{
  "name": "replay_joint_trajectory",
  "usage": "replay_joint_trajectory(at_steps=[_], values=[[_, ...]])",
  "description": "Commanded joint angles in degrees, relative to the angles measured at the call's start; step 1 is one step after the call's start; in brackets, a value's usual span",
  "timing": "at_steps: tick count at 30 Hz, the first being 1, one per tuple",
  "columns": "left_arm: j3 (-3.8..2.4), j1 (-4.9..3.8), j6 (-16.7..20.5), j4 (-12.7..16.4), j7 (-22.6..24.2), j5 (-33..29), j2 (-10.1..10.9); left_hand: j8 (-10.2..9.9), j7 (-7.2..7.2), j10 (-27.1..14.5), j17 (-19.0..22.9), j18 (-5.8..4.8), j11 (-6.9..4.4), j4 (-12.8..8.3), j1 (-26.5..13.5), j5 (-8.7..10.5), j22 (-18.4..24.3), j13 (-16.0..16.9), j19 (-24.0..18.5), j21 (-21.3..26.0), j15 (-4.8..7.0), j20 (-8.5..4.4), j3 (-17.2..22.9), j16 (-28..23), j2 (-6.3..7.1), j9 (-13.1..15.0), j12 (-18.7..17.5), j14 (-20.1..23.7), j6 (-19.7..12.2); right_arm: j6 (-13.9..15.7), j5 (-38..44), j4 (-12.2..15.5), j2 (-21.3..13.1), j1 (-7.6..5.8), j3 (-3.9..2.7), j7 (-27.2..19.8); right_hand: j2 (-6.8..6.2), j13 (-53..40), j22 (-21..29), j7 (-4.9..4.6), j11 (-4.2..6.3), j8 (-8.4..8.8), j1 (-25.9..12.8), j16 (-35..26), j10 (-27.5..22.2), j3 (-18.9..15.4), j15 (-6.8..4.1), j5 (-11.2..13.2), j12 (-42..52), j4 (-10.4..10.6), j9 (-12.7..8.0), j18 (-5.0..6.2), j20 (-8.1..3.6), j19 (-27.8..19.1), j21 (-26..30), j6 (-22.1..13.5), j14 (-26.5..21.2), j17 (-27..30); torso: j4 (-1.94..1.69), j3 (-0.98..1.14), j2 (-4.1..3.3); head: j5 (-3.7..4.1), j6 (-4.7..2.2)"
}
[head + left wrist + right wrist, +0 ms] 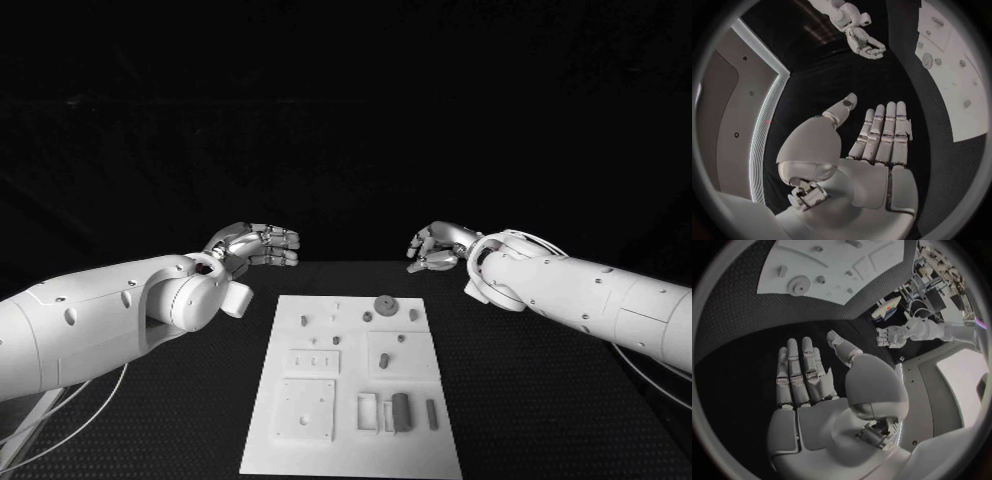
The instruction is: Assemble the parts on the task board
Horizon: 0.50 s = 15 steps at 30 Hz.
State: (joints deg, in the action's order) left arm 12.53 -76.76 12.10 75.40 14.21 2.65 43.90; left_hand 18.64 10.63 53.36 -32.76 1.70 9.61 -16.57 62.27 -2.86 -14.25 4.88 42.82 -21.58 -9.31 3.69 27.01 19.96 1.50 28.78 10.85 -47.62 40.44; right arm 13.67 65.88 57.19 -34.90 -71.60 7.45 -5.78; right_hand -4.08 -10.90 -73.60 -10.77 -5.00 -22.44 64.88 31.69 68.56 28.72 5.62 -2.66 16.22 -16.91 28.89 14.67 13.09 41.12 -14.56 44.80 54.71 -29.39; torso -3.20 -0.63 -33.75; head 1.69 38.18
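Across the lower middle of the head view we saw the task board (355,400), its parts (387,305) apparently still unassembled; above it our left hand (257,245) and right hand (440,247) hovered empty, fingers apart, nothing yet begun.

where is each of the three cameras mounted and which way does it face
Head view: from the robot's head, down at the task board; both arms enter.
Left wrist view: behind the left robot hand, palm open; beyond it the right robot hand.
Right wrist view: behind the right robot hand, palm open; left robot hand beyond.
All share the task board.
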Motion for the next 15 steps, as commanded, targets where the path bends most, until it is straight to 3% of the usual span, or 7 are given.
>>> replay_joint_trajectory(at_steps=[1,4,6,9,10,11,15], values=[[-0.05,-0.09,-2.0,1.2,1.0,0.9,0.6,-0.4,0.04,0.2,0.1,-0.55,0.27,0.1,0.2,-0.26,-0.1,-0.1,0.2,0.0,-0.14,-0.02,0.2,-0.3,0.0,-0.2,-0.4,-0.3,0.2,-0.3,11.8,0.1,0.6,0.35,-0.01,1.9,-0.36,-0.8,0.0,0.16,0.42,0.75,0.3,0.5,1.4,-0.2,-0.61,-0.2,0.4,0.1,-0.3,0.33,-0.32,1.5,-0.4,-0.2,1.4,-0.8,-0.95,-0.03,-1.02,0.7,0.56],[-0.05,-0.09,-2.1,1.9,0.8,0.9,0.8,-0.6,0.17,0.2,0.0,-0.43,0.37,0.1,0.1,-0.25,-0.3,-0.4,0.6,-0.2,0.04,-0.19,0.1,-0.2,0.08,-0.4,-0.8,-1.0,0.2,-0.3,14.3,0.3,1.3,0.57,-0.03,2.4,-0.82,-2.1,-0.2,0.48,0.87,1.03,0.5,1.3,3.0,-0.5,-1.2,-0.2,1.1,0.1,-0.3,0.33,-0.71,2.8,-0.9,0.3,2.7,-1.8,-1.59,0.09,-1.83,1.41,0.66],[-0.04,-0.08,-2.1,2.1,0.8,0.9,0.8,-0.7,0.19,0.2,0.0,-0.43,0.38,0.2,0.0,-0.25,-0.3,-0.4,0.7,-0.2,0.06,-0.2,0.1,-0.2,0.1,-0.4,-0.8,-1.0,0.2,0.0,16.0,0.4,1.8,1.17,-0.03,2.9,-1.05,-3.7,-0.5,0.82,1.36,1.36,0.5,2.9,4.4,-0.9,-2.22,-0.2,2.2,0.2,-0.4,0.33,-1.39,4.9,-1.9,0.5,4.5,-3.1,-2.04,0.04,-2.2,1.96,0.82],[0.0,-0.07,-2.2,2.5,0.8,0.9,0.7,-0.7,0.21,0.3,-0.1,-0.43,0.4,0.2,0.0,-0.25,-0.3,-0.4,0.7,-0.2,0.06,-0.2,0.1,-0.2,0.1,-0.5,-0.8,-1.1,0.2,0.2,17.4,0.5,2.5,1.78,-0.04,3.1,-2.1,-11.4,-2.1,1.67,2.67,2.62,0.7,10.9,7.7,-2.9,-5.35,-0.6,9.7,0.0,-0.7,0.33,-3.54,10.5,-5.2,0.1,8.3,-9.2,-2.51,-0.06,-2.67,2.4,0.87],[0.0,-0.06,-2.2,2.5,0.8,0.9,0.7,-0.7,0.41,0.5,0.0,-0.53,0.49,0.2,-0.1,-0.25,-0.3,-0.4,0.4,-0.1,-0.04,-0.14,0.0,-0.4,0.12,-0.5,-0.8,-0.8,0.3,0.2,17.5,0.6,2.6,1.83,-0.04,3.2,-1.87,-13.2,-2.5,2.07,2.58,2.83,0.9,13.4,8.4,-3.2,-6.02,-0.2,11.8,0.1,-0.7,0.33,-3.9,11.8,-6.1,0.0,9.7,-10.8,-2.63,-0.07,-2.83,2.5,0.82],[0.01,-0.05,-2.2,2.6,0.8,0.9,0.6,-0.7,0.47,0.6,0.0,-0.55,0.52,0.2,-0.2,-0.25,-0.3,-0.4,0.4,0.0,-0.07,-0.12,0.0,-0.5,0.12,-0.5,-0.8,-0.7,0.4,0.2,17.7,0.7,2.8,1.92,-0.04,3.3,-1.89,-21.8,-3.1,2.14,3.09,3.41,1.3,22.8,5.5,-4.9,-8.77,0.1,20.6,0.2,-0.8,0.3,-5.89,16.1,-9.9,0.4,9.6,-18.1,-2.78,-0.08,-2.99,2.65,0.83],[0.04,-0.01,-2.3,2.5,0.8,0.9,0.4,-0.7,0.54,0.7,0.1,-0.61,0.54,0.2,-0.2,-0.26,-0.3,-0.5,0.2,0.0,-0.13,-0.07,-0.1,-0.7,0.13,-0.6,-0.9,-0.5,0.4,0.0,18.7,1.1,3.6,2.46,-0.05,3.9,-1.63,-34.3,-1.7,2.05,2.94,4.44,1.5,33.1,0.7,-5.7,-9.52,0.1,34.0,0.2,-0.9,0.33,-7.34,18.4,-15.3,0.5,9.2,-25.1,-3.27,-0.1,-3.7,3.07,0.91]])
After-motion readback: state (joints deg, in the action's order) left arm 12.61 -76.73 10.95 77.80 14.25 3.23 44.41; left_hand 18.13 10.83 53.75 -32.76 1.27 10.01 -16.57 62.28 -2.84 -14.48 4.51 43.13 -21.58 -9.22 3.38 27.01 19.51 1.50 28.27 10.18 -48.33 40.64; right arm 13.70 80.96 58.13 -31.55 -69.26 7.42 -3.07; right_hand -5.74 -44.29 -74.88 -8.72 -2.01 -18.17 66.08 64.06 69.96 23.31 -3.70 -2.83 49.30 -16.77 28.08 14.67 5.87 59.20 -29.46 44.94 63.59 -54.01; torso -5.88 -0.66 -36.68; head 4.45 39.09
